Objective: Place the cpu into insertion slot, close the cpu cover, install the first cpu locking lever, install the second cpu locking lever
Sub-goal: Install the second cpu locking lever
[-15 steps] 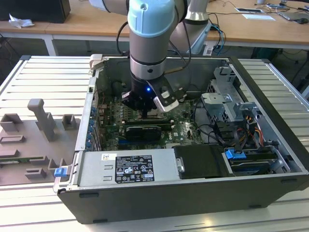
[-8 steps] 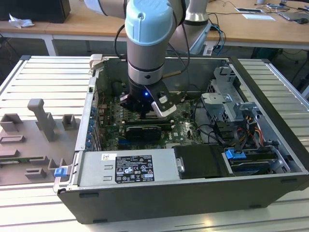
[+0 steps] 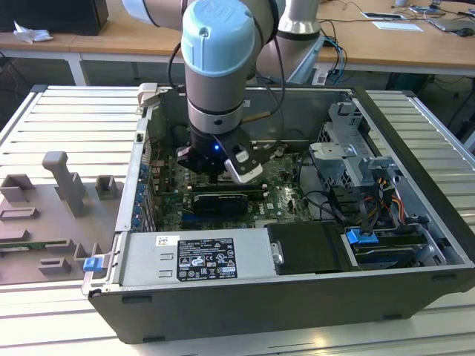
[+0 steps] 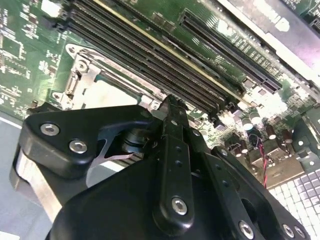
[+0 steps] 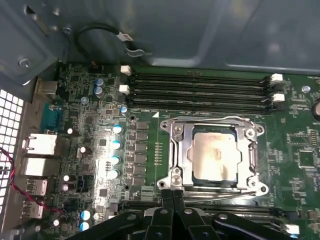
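Nearest to you in the first wrist view, the gripper (image 5: 172, 196) shows its matte black fingers pressed tip to tip, closed on nothing, right at the socket's near edge. Just beyond, the cpu (image 5: 214, 156), a flat pale silver-beige square, sits in the insertion slot (image 5: 212, 184), and the cpu cover (image 5: 183, 154), a thin shiny metal frame w/ square cut-out, lies flat around it. A thin wire lever (image 5: 230, 196) runs along the near side. Behind that, 4 long black memory slots (image 5: 200, 90) w/ white end clips. Farther off, the grey sheet-metal case wall (image 5: 210, 30). In the exterior view the arm (image 3: 219, 67) reaches down into the open pc case (image 3: 415, 148).
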Available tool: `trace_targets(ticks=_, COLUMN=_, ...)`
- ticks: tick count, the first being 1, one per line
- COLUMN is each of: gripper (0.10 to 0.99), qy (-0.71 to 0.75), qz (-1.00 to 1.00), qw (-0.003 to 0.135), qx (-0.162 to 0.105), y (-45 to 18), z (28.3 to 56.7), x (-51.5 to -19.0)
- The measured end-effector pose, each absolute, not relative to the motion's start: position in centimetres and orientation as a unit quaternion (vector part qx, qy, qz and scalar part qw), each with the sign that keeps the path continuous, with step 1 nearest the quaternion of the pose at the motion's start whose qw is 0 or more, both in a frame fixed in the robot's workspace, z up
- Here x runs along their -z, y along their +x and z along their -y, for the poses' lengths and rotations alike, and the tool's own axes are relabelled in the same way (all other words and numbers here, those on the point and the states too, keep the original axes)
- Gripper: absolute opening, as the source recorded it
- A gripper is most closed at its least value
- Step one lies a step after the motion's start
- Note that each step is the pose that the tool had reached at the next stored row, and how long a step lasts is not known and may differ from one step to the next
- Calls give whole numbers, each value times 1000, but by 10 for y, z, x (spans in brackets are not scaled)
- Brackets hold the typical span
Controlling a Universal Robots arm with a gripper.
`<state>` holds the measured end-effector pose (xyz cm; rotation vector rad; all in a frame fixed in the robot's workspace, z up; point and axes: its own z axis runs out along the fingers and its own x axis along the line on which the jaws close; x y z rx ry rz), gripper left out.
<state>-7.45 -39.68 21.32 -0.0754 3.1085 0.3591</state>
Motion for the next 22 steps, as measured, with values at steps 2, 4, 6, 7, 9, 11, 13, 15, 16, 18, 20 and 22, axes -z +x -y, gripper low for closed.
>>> trace_targets(ticks=2, gripper=106, qy=-24, qz=-993, qw=6, qx=-116, y=-75, z=397, x=-211)
trace_targets(ticks=4, gripper=106, qy=-24, qz=-992, qw=6, qx=-121, y=-75, z=397, x=-206)
trace_targets(ticks=6, gripper=106, qy=-24, qz=-992, qw=6, qx=-123, y=-75, z=397, x=-204)
trace_targets(ticks=7, gripper=106, qy=-24, qz=-992, qw=6, qx=-125, y=-75, z=397, x=-203)
trace_targets(ticks=9, gripper=106, qy=-24, qz=-991, qw=6, qx=-129, y=-75, z=397, x=-201)
trace_targets(ticks=11, gripper=106, qy=-24, qz=-991, qw=6, qx=-132, y=-75, z=397, x=-199)
trace_targets(ticks=13, gripper=106, qy=-24, qz=-990, qw=6, qx=-138, y=-77, z=397, x=-197)
trace_targets(ticks=15, gripper=106, qy=-24, qz=-989, qw=6, qx=-142, y=-78, z=397, x=-195)
trace_targets(ticks=16, gripper=106, qy=-24, qz=-989, qw=6, qx=-144, y=-79, z=397, x=-195)
trace_targets(ticks=18, gripper=106, qy=-24, qz=-989, qw=6, qx=-145, y=-79, z=397, x=-196)
trace_targets(ticks=20, gripper=106, qy=-24, qz=-989, qw=7, qx=-145, y=-79, z=397, x=-199)
trace_targets(ticks=22, gripper=106, qy=-24, qz=-989, qw=6, qx=-145, y=-79, z=397, x=-204)
